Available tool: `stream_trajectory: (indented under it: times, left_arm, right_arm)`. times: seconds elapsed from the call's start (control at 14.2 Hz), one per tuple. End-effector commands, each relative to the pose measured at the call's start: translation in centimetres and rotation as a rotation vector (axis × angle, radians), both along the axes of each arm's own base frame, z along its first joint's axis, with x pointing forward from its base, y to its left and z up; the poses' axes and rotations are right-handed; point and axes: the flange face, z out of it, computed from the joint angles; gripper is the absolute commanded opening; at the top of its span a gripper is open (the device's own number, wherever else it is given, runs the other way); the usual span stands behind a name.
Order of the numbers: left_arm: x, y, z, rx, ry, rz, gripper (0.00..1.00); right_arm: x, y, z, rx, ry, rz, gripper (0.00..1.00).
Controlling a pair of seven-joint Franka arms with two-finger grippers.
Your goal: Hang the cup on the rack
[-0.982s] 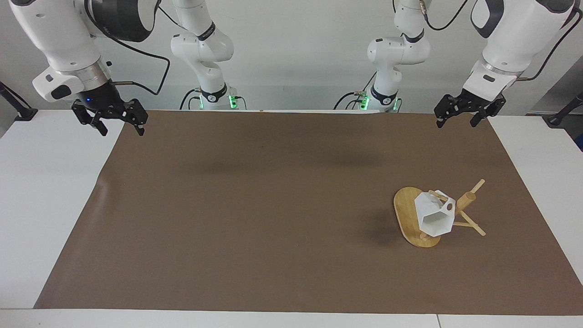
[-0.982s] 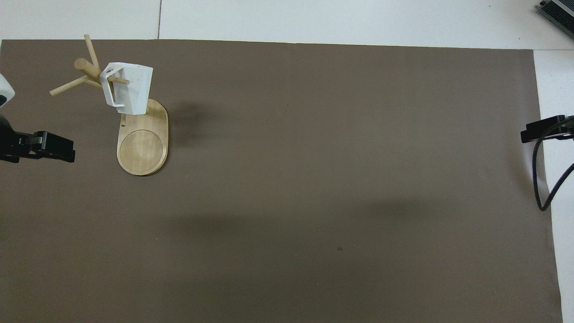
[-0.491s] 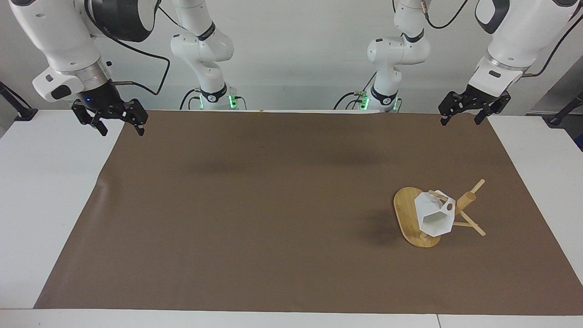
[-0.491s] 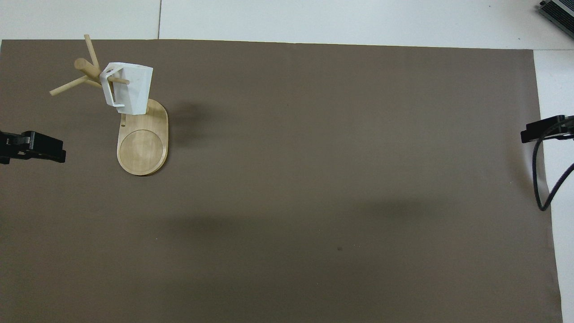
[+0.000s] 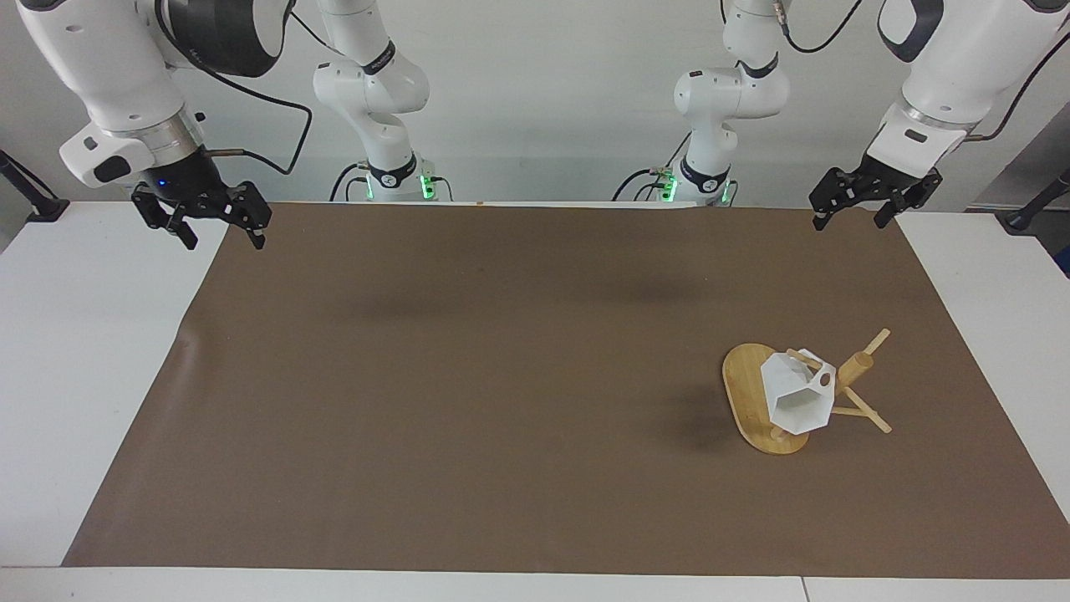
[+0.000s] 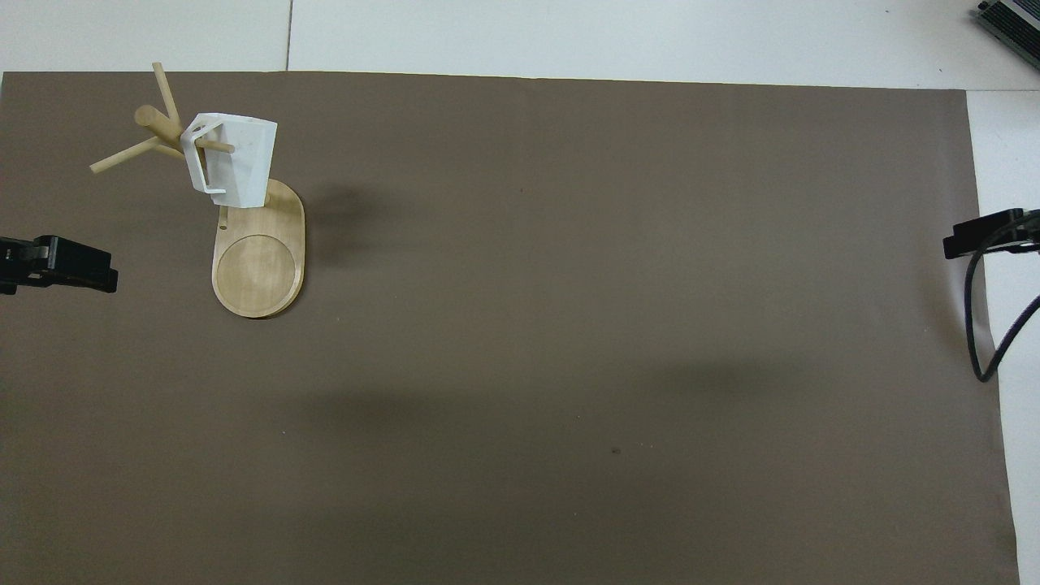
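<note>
One cup (image 5: 798, 400), one rack (image 5: 752, 401), two arms

Even, bright overhead light; soft diffuse shadows on the brown mat (image 5: 468, 376) (no glare); both views sharp.

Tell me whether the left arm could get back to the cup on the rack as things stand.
Probably yes. The left gripper hangs open over the mat's edge at its own end of the table, and the cup hangs by its handle on a peg of the rack toward that same end. Nothing stands between them.
</note>
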Motion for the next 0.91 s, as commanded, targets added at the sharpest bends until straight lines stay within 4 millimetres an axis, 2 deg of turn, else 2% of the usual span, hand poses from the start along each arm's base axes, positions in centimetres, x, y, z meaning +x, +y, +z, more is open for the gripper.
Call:
stream_trajectory:
  times: [0.0,0.07,0.56,0.84]
  left_arm:
    - [-0.3,0.3,0.9,-0.019,-0.005,-0.057,1.00]
    - [-0.4,0.4,0.9,-0.020,-0.004,-0.101,1.00]
    - [-0.8,0.3,1.0,-0.018,-0.011,-0.108,1.00]
    - [-0.5,0.4,1.3,-0.019,-0.039,-0.101,1.00]
  right_arm:
    - [-0.6,0.1,0.1,0.002,-0.003,0.008,1.00]
    - [-0.5,0.1,0.1,0.003,-0.006,0.008,1.00]
    - [-0.5,0.3,0.1,0.002,-0.006,0.006,1.00]
    - [0.0,2.2,0.4,0.002,-0.031,0.037,1.00]
